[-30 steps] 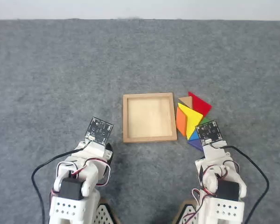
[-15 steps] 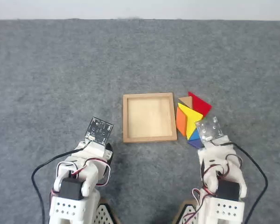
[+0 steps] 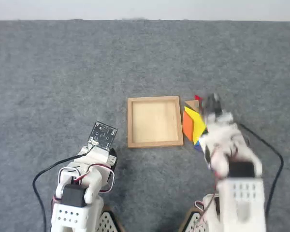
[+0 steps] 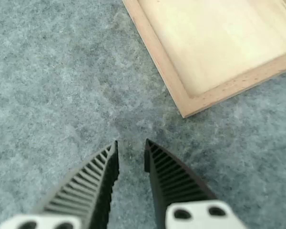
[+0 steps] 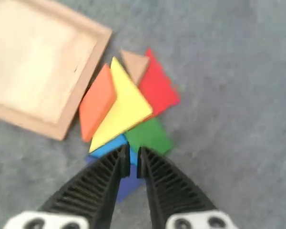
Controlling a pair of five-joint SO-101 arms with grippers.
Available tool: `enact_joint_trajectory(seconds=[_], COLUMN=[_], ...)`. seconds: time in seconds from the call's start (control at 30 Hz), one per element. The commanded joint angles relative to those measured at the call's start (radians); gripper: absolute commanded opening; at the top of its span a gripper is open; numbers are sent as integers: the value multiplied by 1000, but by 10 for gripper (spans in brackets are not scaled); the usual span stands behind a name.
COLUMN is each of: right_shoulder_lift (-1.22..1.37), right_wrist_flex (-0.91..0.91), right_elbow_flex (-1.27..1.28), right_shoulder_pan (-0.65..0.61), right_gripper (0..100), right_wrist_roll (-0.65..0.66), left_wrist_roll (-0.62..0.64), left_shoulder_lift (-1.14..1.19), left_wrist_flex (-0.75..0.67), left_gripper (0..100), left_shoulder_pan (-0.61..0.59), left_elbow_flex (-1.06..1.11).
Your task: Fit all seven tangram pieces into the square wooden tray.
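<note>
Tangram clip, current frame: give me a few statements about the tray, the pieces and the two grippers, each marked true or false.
1. The wooden tray has no pieces in it. True.
2. The yellow piece lies on the left arm's side of the tray. False: it lies in the pile beside the tray on the right arm's side.
3. The left gripper holds a piece. False: it holds nothing and is over the grey mat near a corner of the tray.
4. The right gripper is at the pile, by the blue piece. True.
5. The red piece is inside the tray. False: it lies on the mat, next to the yellow piece.
</note>
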Motion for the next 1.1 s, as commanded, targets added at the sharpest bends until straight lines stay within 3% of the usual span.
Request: enact_joint_trajectory(seconds=[0.0,0.2,0.4,1.07], right_shoulder_lift=[400,851,1121,1242], right_wrist_flex=[13,1,-120,-128], right_elbow_flex=[-292,-523,-598,-647], right_shoulder_pan=[-13,-15,-33,-202], right_gripper=[43,151,273,281], right_wrist_roll=[-55,-66,-66,-129], left_wrist_roll=[6,6,6,6], left_shoulder_lift=[-2,-2,-2,-2], left_wrist_flex=[5,5,5,5], left_gripper=[88,88,88,88], left_shoulder_pan=[2,2,2,2], left_elbow_flex=[-7,-7,-7,-7])
